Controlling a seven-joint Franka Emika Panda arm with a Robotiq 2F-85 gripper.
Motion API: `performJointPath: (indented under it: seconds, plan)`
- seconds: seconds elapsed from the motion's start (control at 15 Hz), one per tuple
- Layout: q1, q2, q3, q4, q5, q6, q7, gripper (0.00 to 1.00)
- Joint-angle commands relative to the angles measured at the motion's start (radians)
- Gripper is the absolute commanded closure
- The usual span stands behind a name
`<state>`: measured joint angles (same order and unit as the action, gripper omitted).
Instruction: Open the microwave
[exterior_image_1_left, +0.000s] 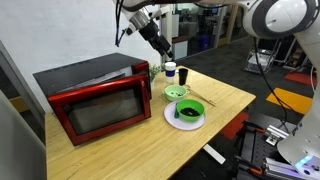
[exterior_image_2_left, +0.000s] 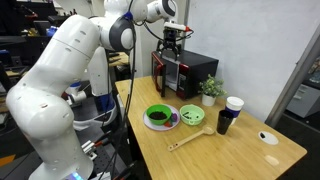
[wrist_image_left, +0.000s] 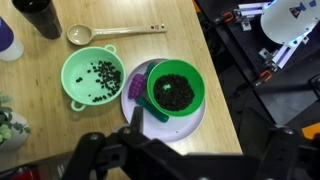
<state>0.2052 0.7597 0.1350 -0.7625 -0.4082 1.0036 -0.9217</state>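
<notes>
While hovering well above the microwave (exterior_image_1_left: 95, 93), over its panel (exterior_image_1_left: 142, 88), holds jaws spread wide and empty. Sits open on the worktop (exterior_image_1_left: 228, 98), long side stretching away beneath. Probably means descending toward the edge of the door (exterior_image_1_left: 100, 112) beside that panel.

Pincer (exterior_image_2_left: 172, 38) hangs above the red microwave (exterior_image_2_left: 188, 72), jaws apart, door open; a green bowl (exterior_image_2_left: 158, 117) sits nearby on the bench (exterior_image_2_left: 240, 152).
</notes>
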Motion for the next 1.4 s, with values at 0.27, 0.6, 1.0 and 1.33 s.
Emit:
performJointPath:
  seconds: [0.27,0.6,1.0,1.33]
  plan:
    - [0.005,0.033,0.016,0.07,0.029,0.004,-0.087,0.0]
    - [0.004,0.034,0.018,0.083,0.039,0.004,-0.088,0.0]
    - [-0.015,0.049,0.02,0.092,-0.003,0.024,-0.266,0.0]
    - [-0.012,0.084,0.026,0.083,-0.014,0.05,-0.421,0.0]
